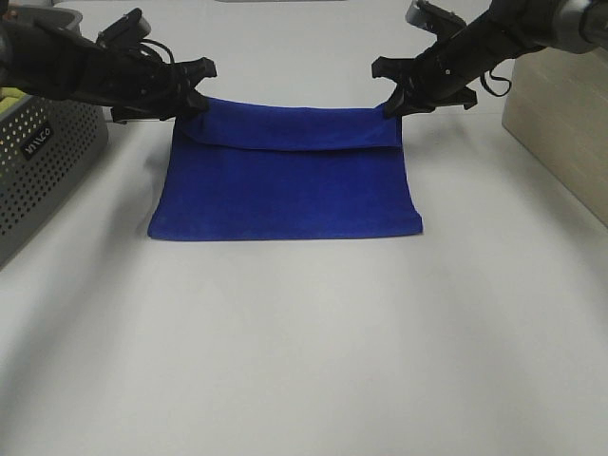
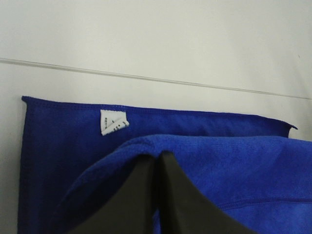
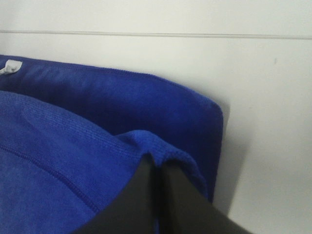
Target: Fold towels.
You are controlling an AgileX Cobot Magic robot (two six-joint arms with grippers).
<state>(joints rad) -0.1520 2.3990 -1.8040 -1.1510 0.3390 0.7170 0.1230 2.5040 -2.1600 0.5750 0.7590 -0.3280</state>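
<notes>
Matte white tabletop (image 1: 304, 361), plush blue towel (image 1: 285, 195)

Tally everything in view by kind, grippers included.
Towel: 1
Basket: 1
Box: 1
Grippers: 2, the left gripper and the right gripper, both shut on the towel
Total: 5

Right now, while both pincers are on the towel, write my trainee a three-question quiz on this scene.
1. True or false: the left pincer and the right pincer are both shut on the blue towel.
2. What stands to the left of the towel? A) grey basket B) red bucket C) glass jar
3. Fill in: the left wrist view shows a small white ___ on the towel.
Key: 1 true; 2 A; 3 tag.
</notes>
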